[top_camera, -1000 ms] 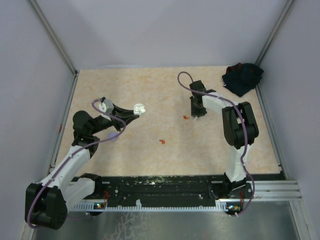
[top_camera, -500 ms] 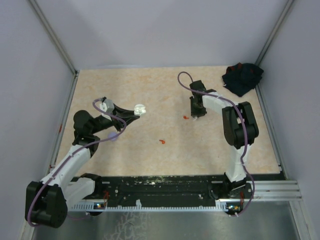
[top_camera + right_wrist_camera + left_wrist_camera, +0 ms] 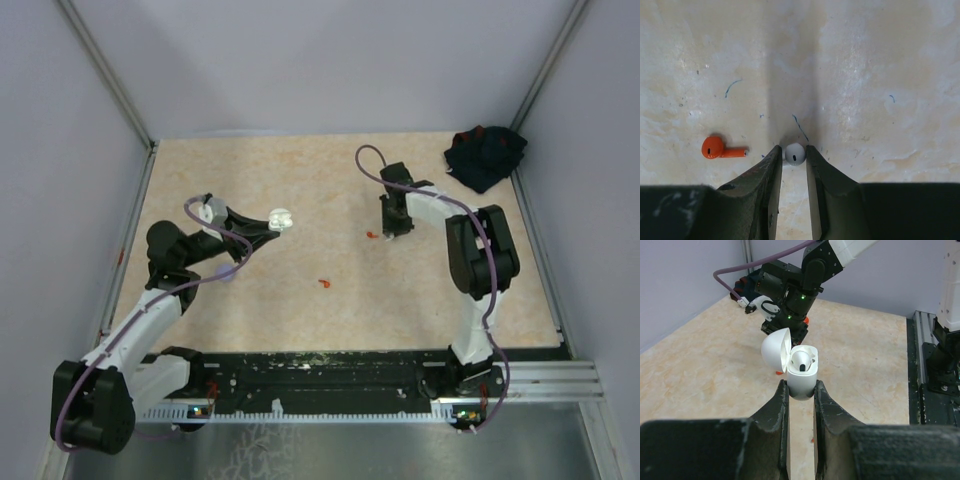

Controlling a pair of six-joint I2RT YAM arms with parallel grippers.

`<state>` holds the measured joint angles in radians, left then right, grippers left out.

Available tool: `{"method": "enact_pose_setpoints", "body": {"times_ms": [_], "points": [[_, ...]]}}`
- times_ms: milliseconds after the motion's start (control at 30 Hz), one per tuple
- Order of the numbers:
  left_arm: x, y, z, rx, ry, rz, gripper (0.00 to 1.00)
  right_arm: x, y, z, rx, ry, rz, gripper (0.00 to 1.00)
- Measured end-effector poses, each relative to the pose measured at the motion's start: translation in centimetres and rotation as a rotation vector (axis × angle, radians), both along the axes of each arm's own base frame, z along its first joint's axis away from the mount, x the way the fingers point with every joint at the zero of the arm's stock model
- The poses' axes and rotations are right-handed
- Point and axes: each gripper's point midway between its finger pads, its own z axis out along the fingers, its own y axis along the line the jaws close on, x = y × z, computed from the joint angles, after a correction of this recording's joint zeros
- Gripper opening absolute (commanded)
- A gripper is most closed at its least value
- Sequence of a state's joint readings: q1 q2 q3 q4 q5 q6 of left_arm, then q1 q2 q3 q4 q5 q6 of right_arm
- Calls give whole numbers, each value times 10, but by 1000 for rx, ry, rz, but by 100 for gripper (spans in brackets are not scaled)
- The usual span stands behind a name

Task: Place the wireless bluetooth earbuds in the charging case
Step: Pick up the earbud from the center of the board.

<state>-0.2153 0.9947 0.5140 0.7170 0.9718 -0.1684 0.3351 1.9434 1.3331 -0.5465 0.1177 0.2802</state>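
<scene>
Beneath both sets of jaws spreads the beige speckled table (image 3: 300, 190), with a crumpled dark cloth (image 3: 485, 155) lying well beyond and to the right of the right jaws, in the far right corner.

Raised above the table, the left gripper (image 3: 801, 387) has its jaws drawn in tight on the white charging case (image 3: 802, 372), clamping the rounded lower body between the fingertips. The case stands upright out of the jaws. Its domed lid (image 3: 776, 347) is hinged open and leans off to the left of the jaws. One seated earbud (image 3: 801, 359) shows in the open top, white with a dark slot.

Down at the table surface, the right gripper (image 3: 794, 150) has its jaws narrowed to a slim gap, and the white earbud (image 3: 794, 154) sits right between the fingertips, not yet gripped. To the left of these jaws, apart from them, the orange earbud (image 3: 720, 149) lies flat with its stem pointing toward the fingers.

Between the two grippers, nearer the arm bases, a second red earbud (image 3: 323, 283) lies alone.
</scene>
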Motion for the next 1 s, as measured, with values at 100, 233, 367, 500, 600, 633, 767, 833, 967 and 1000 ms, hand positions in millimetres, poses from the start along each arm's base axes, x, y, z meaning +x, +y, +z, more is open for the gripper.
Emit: {"method": "enact_pose_setpoints", "body": {"times_ms": [100, 233, 367, 500, 600, 633, 767, 833, 967, 1000], "points": [[-1, -1, 1, -6, 1, -7, 0, -4, 0, 0, 5, 2, 3, 23], [-2, -1, 4, -11, -6, -11, 0, -9, -1, 0, 12, 2, 6, 18], [-2, -1, 4, -13, -7, -14, 0, -15, -2, 0, 18, 0, 7, 14], [-3, -2, 4, -17, -5, -22, 0, -30, -5, 1, 18, 19, 13, 14], [-4, -3, 5, -19, -14, -27, 0, -41, -8, 12, 7, 11, 24, 13], [-5, -4, 5, -19, -15, -33, 0, -43, -7, 19, 6, -3, 30, 14], [-9, -11, 3, -15, -18, -55, 0, -49, 6, 67, 2, -131, 83, 14], [-13, -17, 1, -7, -23, -74, 0, -54, 18, 97, 9, -213, 126, 14], [-21, -30, -6, 13, -28, -99, 0, -68, 38, 144, 41, -346, 200, 14], [-21, -32, -7, 18, -29, -98, 0, -71, 40, 153, 44, -372, 214, 14]]}}
